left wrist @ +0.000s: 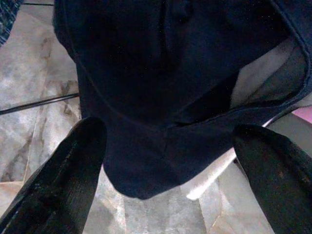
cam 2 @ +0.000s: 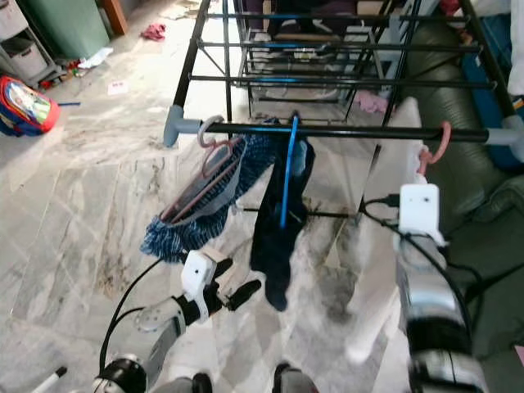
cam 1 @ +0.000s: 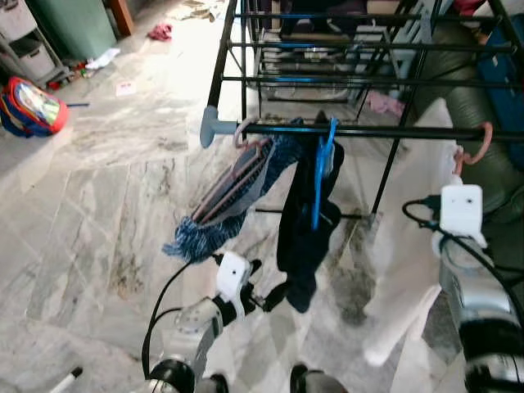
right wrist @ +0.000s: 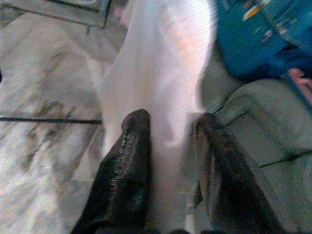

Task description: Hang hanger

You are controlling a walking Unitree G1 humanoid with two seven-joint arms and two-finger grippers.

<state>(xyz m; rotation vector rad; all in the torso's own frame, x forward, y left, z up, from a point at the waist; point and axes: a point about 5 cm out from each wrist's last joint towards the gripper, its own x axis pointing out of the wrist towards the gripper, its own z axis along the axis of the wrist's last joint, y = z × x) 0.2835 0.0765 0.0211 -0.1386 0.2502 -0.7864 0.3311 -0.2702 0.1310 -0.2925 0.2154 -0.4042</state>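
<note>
From the head, no brand or writing can be read anywhere; the floor is grey-veined marble tile, with a red and blue backpack near a shelf unit at the far left and scraps of cloth further back. A black drying rack stands ahead, its front rail running left to right. On that rail a blue hanger hangs near the middle, long axis close to vertical, carrying a dark navy garment; a pink hanger near the rail's left end holds a blue patterned cloth splayed down to the left; a second pink hook sits toward the right end above a white garment. The left gripper is low, just beside the navy garment's hem. From the left wrist, the left gripper's fingers are spread wide, holding nothing, the navy hem hanging between them over marble. From the right wrist, the right gripper has its fingers partly open, the white garment hanging loose between them, with grey-green upholstery beside it.
</note>
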